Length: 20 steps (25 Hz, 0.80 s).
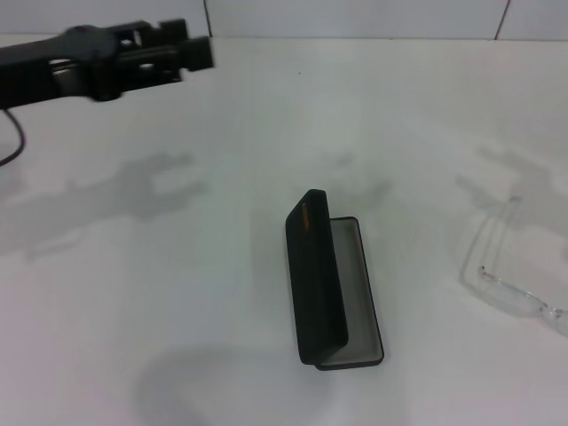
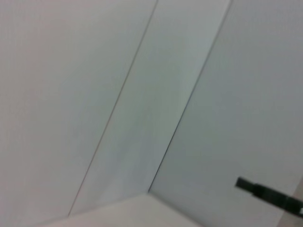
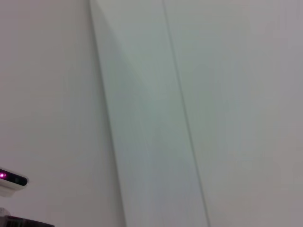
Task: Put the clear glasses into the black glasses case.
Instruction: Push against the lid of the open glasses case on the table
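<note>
The black glasses case [image 1: 333, 288] lies open in the middle of the white table, its lid standing up on the left side and its grey lining facing up. An orange mark shows near the lid's top. The clear glasses [image 1: 508, 266] rest on the table at the right, apart from the case, partly cut by the picture's edge. My left gripper [image 1: 197, 51] hovers high at the far left, well away from both. The right gripper does not show in the head view. Both wrist views show mostly white wall panels.
The white table [image 1: 177, 293] runs to a white panelled wall [image 1: 355, 18] at the back. A black cable [image 1: 13, 142] hangs at the left edge. A dark bar [image 2: 267, 193] crosses a corner of the left wrist view.
</note>
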Tool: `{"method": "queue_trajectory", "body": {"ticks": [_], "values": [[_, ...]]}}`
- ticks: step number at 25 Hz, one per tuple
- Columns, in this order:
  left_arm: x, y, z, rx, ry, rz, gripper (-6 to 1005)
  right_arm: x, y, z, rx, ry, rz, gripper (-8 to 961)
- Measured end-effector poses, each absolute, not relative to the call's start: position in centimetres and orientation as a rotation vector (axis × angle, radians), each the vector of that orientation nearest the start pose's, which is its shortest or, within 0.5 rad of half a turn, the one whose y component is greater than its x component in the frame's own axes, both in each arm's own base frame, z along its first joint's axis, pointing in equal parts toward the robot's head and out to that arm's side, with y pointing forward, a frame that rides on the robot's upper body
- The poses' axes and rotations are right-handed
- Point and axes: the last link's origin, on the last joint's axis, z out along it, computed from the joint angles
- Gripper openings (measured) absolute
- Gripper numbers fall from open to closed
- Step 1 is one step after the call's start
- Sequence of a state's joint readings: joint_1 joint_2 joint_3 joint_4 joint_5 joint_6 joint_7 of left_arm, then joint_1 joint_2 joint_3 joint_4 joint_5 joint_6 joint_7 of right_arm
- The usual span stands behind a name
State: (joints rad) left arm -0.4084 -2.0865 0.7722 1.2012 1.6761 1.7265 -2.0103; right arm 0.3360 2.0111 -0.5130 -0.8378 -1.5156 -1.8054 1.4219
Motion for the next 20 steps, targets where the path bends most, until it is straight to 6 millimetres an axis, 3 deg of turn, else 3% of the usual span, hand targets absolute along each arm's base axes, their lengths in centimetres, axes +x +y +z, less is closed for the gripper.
{"method": "queue_trajectory", "body": {"ticks": [3,6,12,17,20], "values": [[-17.7,33.1,8.6,-2.628,-0.929,-0.853,681,27.9,29.0,13.1,-2.234,0.407,1.187,635],[-15.6,33.9,6.7,-2.623,-1.069,-0.545,680,28.4,28.6,13.3,-2.221,0.403,1.17,635],[-11.9,34.2,3.0,-2.557,-1.202,-0.154,678,28.8,28.3,14.3,-2.208,0.321,1.119,635],[-9.6,34.1,0.9,-2.538,-1.268,-0.062,678,28.7,28.3,15.3,-2.208,0.222,1.081,636],[-9.5,33.8,-0.2,-2.575,-1.324,-0.065,677,28.4,28.6,15.8,-2.204,0.167,1.07,636]]}}
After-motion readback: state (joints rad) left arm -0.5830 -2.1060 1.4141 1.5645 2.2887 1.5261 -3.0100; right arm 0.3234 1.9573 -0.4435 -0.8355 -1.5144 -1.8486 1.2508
